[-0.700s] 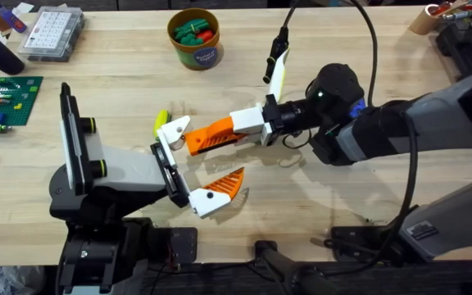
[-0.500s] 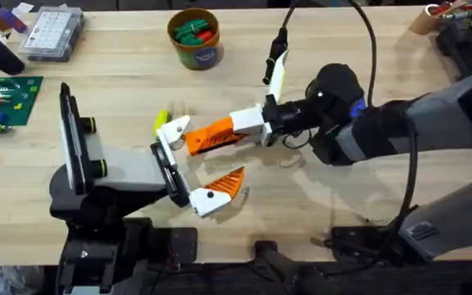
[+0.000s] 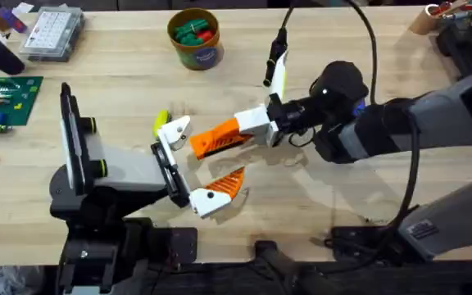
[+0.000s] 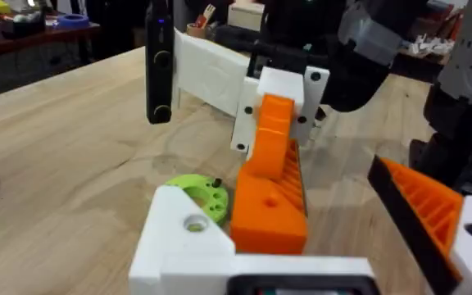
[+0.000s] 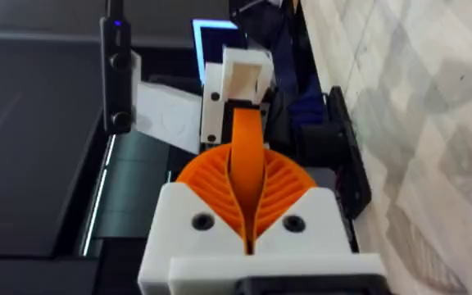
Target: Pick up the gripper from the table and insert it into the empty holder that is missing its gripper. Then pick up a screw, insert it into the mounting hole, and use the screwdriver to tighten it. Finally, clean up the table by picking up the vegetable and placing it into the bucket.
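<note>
A pale wooden table (image 3: pixel 121 90) with long straight grain takes up most of the space, lit evenly from above so shadows fall soft and short. Its far edge meets a dark strip of room. Beyond it in the left wrist view stands another table (image 4: pixel 31 34) in reddish brown, cluttered with small items (too blurred to name). More cluttered furniture (image 4: pixel 433 45) sits at the far right, pale boxes and oddments heaped on it.

One worktop (image 3: pixel 121 90) carries two orange ribbed fingers: one (image 3: pixel 220 138) held out toward the grey arm's mount (image 3: pixel 167 168), one (image 3: pixel 220 188) fixed on it. Beyond the mount stand one brown tub (image 3: pixel 196 39), one clear parts box (image 3: pixel 52 33) and one green board (image 3: pixel 5 100).
</note>
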